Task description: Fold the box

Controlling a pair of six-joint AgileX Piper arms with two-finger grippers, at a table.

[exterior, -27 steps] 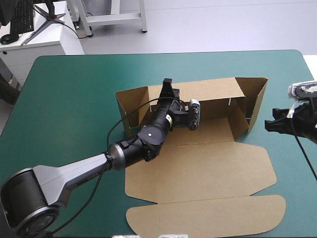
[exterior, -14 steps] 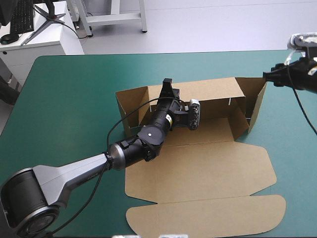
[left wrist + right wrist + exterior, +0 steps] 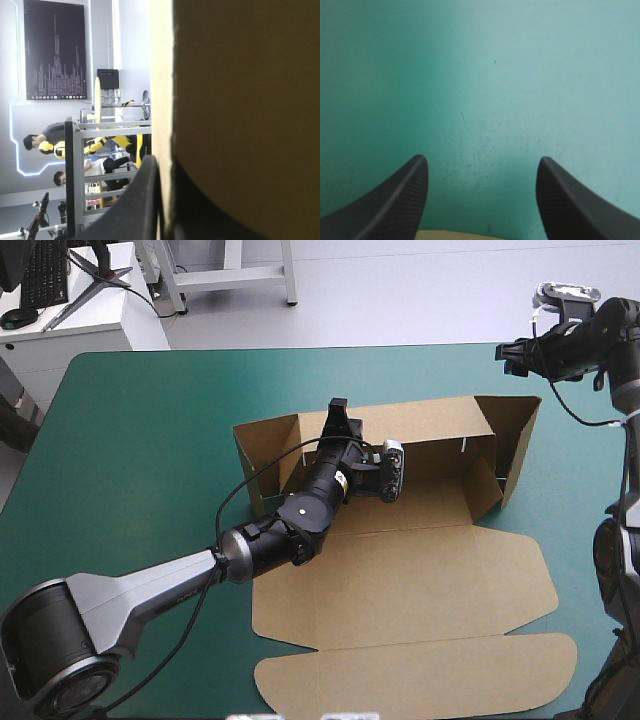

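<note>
Left gripper pinches the far wall of the box; right gripper hangs empty near the table's far right corner.

High view: the brown box lies mid-table on the teal-green cover, with its far and left walls raised, its right end flap askew and its lid panels flat toward the near edge. I judge that a misaligned push on that flap could splay it outward or drag the box against the left pinch, creasing the wall. The left arm reaches diagonally from the near left with its wrist high over the tray floor. The right arm is raised and bent, pointing leftward beyond the flap.
Left wrist view: the black fingers are all but closed on the board's edge.
Right wrist view: the fingers are spread wide over bare cover, with a sliver of board just beneath.
</note>
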